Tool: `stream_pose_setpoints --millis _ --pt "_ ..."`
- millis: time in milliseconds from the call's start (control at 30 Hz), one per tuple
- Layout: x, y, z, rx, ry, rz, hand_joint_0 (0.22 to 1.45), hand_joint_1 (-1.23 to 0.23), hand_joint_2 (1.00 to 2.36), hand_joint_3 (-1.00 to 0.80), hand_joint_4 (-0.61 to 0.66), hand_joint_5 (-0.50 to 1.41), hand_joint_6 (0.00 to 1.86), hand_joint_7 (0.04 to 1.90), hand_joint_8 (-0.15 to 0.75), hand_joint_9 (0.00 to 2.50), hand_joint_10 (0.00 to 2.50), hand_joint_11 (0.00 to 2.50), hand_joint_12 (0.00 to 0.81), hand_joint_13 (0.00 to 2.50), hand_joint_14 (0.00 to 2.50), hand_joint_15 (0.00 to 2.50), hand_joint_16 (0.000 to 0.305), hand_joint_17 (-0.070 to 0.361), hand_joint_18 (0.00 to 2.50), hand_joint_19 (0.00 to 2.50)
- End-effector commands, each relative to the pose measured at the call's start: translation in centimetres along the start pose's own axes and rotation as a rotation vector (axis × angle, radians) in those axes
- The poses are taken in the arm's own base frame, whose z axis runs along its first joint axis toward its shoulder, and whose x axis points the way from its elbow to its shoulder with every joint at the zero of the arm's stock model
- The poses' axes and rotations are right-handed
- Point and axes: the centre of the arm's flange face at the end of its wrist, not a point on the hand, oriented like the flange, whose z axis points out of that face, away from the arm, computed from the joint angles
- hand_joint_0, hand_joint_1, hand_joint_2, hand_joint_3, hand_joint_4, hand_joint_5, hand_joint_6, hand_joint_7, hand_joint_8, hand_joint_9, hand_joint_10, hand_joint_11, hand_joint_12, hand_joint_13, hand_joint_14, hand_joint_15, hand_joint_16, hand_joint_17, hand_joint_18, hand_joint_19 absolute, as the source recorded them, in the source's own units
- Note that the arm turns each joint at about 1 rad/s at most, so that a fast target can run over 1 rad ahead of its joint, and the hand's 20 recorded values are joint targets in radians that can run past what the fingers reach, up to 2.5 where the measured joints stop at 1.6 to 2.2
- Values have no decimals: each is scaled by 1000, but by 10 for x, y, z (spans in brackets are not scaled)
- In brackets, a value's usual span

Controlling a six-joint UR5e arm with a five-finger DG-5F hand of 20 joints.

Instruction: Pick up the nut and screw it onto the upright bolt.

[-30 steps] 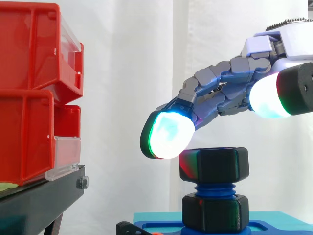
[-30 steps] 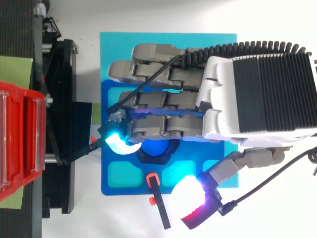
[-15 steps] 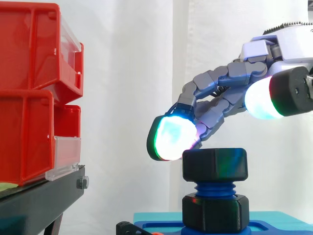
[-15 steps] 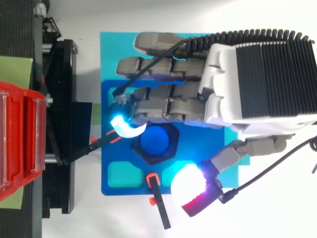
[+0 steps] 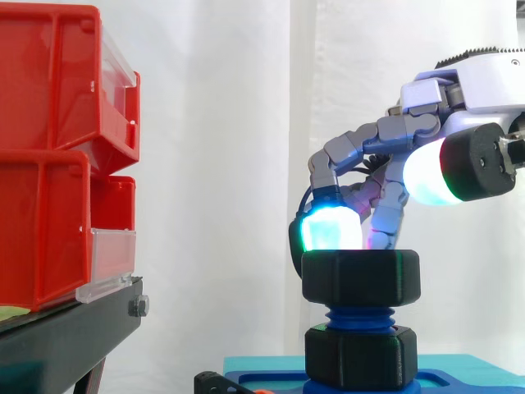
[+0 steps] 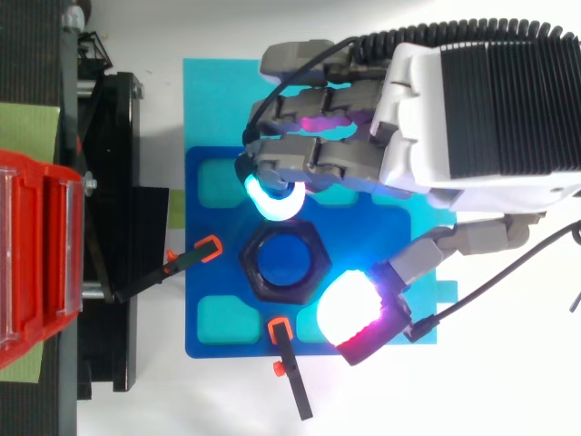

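Nut (image 5: 361, 277): black hex, sits on top threads of upright blue bolt (image 5: 359, 316), above lower nut (image 5: 359, 357). Likely light, rigid plastic, smooth; pinch opposite flats. Hand (image 6: 481, 100) curled, clasping nothing. Cyan fingertip (image 6: 272, 195) just beside nut, thumb pad (image 5: 431, 176) higher.

We see bright, even, diffuse light across the white fabric curtain (image 5: 221, 164), with only soft grey shading along its folds. The hand (image 6: 472, 100) adds light of its own: its glowing fingertip pads (image 5: 330, 228) throw cyan and green glints onto the glossy black hexagonal plastic nut (image 5: 361, 277). From above, one white-magenta pad burns out at its centre, and the black metal stand (image 6: 113, 118) reads very dark.
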Motion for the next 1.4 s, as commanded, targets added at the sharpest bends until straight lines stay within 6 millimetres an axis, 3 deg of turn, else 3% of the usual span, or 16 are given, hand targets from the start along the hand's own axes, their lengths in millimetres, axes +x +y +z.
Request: stream_pose_setpoints --millis 0,267,400,633,767,900,1033,1200,1367 --pt "-1 -3 -1 3 1 -2 516 -370 1000 -500 167 50 505 1260 250 1278 2 49 274 699 0 0 26 59 366 0" --pt "-3 -7 -3 6 6 -1 524 -396 1000 -500 115 99 504 1363 139 1693 4 127 217 967 0 0 19 42 653 0" --pt "-8 -7 -1 7 -2 -1 524 -401 1000 -500 100 108 502 1410 134 1809 6 178 190 1090 0 0 15 35 802 3" --pt "-27 -6 -3 17 24 0 513 -406 1000 -500 80 109 502 1431 165 1848 8 200 194 1157 0 0 15 33 845 29" --pt "-40 -7 -4 28 40 0 501 -395 1000 -500 158 45 505 1237 247 1675 10 244 243 1080 0 8 22 50 725 22" --pt "-56 -1 -3 27 37 0 495 -393 1000 -500 241 -38 505 942 265 1470 8 219 297 957 0 18 30 67 669 48" --pt "-75 4 -1 23 25 -5 484 -396 1000 -500 222 -94 504 834 264 1309 7 195 325 852 0 4 36 81 613 59" --pt "-69 7 0 18 30 -18 464 -393 1000 -500 172 -157 502 712 260 965 1 65 358 645 0 0 47 105 506 107" --pt "-41 8 3 -3 14 -18 450 -393 1000 -500 130 -183 501 642 242 738 0 0 372 418 0 0 50 112 228 6"
